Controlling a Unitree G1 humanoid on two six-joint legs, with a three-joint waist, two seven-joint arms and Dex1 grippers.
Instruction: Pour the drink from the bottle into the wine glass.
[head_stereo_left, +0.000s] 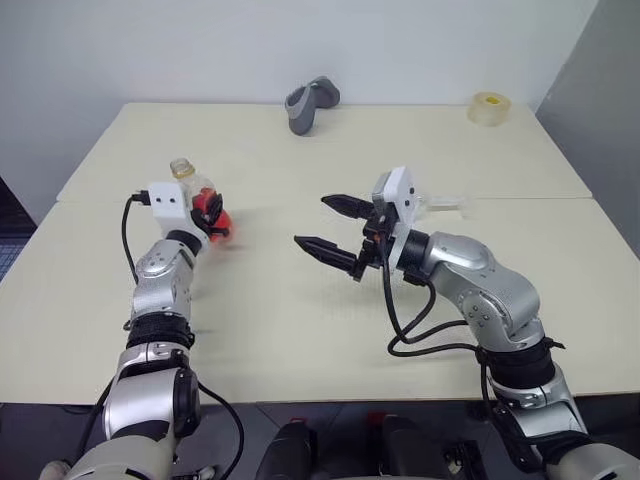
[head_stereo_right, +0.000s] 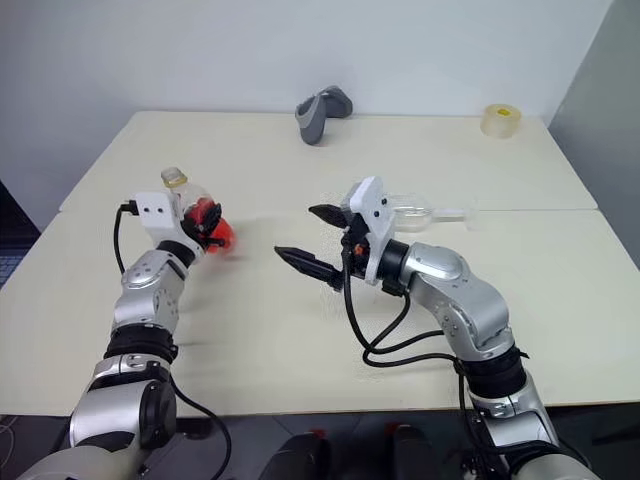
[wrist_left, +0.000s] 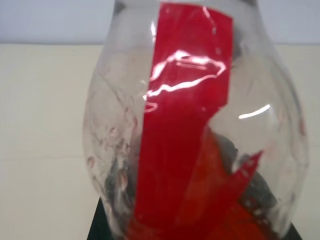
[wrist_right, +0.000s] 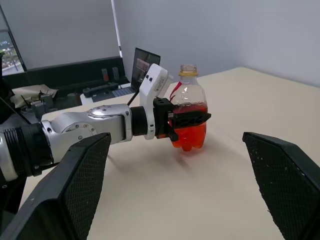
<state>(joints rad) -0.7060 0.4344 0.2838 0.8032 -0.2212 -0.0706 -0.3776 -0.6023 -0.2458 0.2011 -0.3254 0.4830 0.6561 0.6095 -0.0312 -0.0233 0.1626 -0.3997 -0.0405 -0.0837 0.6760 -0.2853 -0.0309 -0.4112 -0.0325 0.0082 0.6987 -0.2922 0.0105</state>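
The bottle (wrist_right: 189, 107) is held upright toward the table's left side, neck up and uncapped, with the red-orange drink (wrist_right: 190, 135) filling its lower half. The left gripper (wrist_right: 190, 119) is clamped level around the bottle's body. The wine glass (head_stereo_right: 415, 212) lies on its side behind the right gripper (head_stereo_left: 335, 232), whose jaws stand wide apart and hold nothing, mid-table.
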